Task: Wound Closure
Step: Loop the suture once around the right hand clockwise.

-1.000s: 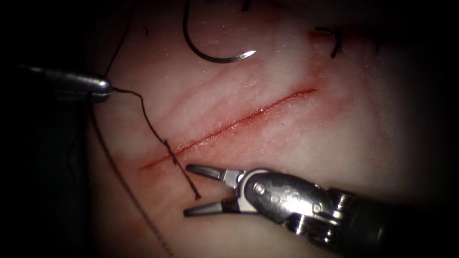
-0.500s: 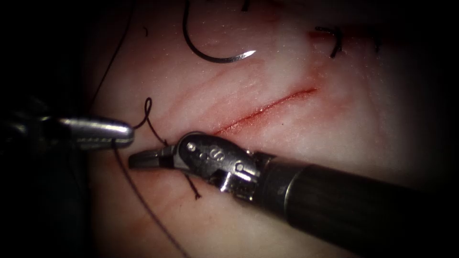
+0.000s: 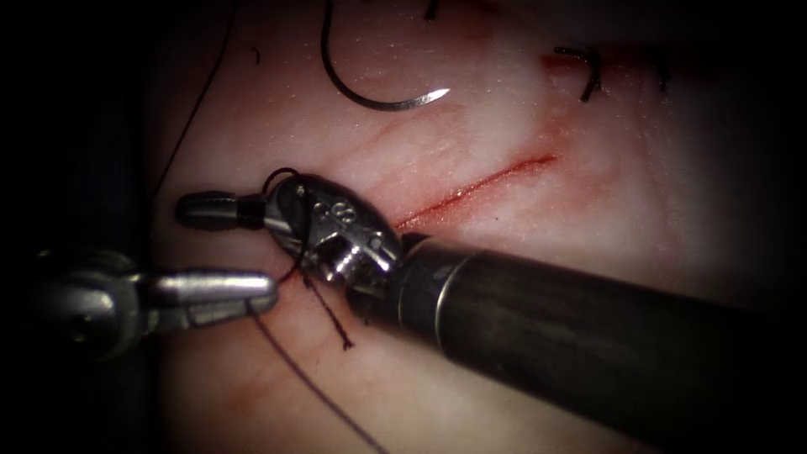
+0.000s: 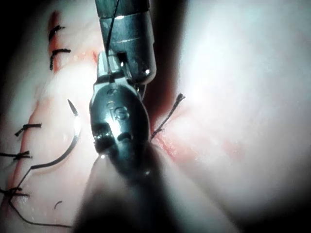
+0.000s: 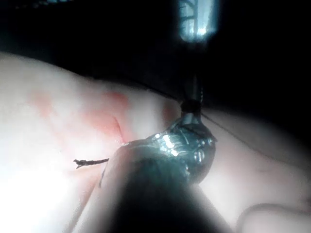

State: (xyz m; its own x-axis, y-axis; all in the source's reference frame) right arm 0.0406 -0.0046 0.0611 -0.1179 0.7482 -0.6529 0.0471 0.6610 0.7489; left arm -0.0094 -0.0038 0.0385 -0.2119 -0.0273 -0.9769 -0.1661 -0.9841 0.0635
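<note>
The curved needle [image 3: 370, 94] lies loose on the tissue [image 3: 588, 252], on the far left side of the cut [image 3: 479, 183]; neither tool holds it. My left tool [image 3: 267, 292] is shut on the thread [image 3: 311, 382] near the cut's left end. My right tool [image 3: 185, 210] reaches leftward over the cut, jaws shut with nothing seen between them. A turn of thread [image 3: 282, 178] wraps around its wrist. The short thread tail [image 3: 336, 324] lies below it, and shows as the tail [image 4: 167, 116] beside the left tool [image 4: 116, 121].
Earlier stitches [image 3: 588, 76] sit at the cut's far right end, seen as stitches [image 4: 58, 43] too. The needle [image 4: 68, 141] rests near more stitches [image 4: 19, 155]. Red fluid lines the cut. The right tool's shaft [image 3: 588, 336] covers the tissue on the near right.
The right tool shut its jaws and swept left and up across the cut. The left tool carried the thread down and right, and the thread now loops around the right tool.
</note>
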